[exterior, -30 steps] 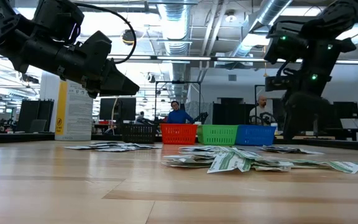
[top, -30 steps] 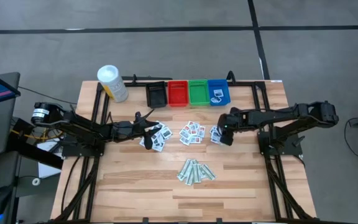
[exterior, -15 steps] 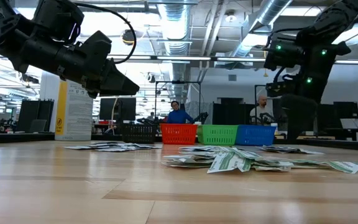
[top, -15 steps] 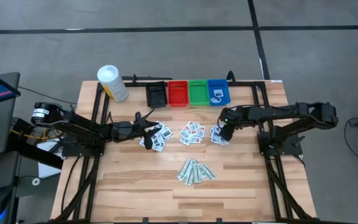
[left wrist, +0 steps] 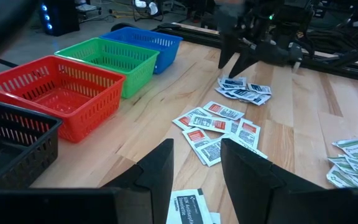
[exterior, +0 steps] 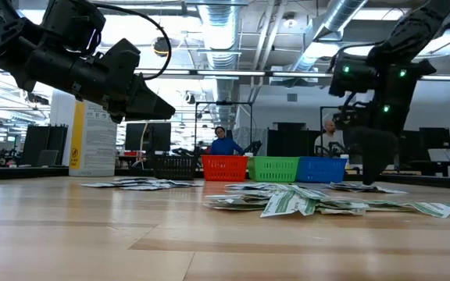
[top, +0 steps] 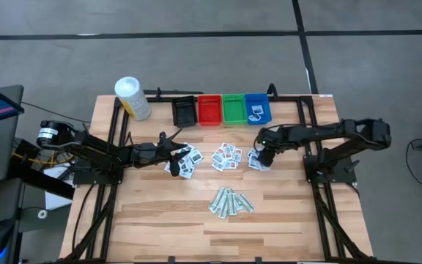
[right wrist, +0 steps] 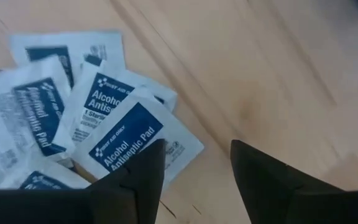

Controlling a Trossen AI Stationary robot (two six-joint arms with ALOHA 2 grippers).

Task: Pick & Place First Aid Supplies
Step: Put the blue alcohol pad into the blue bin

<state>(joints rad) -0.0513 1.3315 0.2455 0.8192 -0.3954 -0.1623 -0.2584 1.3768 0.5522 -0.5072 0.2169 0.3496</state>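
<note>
Lowered right gripper [right wrist: 194,163], jaws apart, hovers over blue-printed white alcohol pad packets [right wrist: 126,142].

Bins [top: 223,109] in row at far edge; canister [top: 132,97] far left; packet piles [top: 226,157] mid-table; strips [top: 231,202] nearer.

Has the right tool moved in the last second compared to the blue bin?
Yes. In the high view the right tool has stayed below the blue bin, and lowered onto the blue-print packets.

Wooden table [top: 152,213]: packets [top: 227,157], bins [top: 222,110], canister [top: 132,97]
</note>
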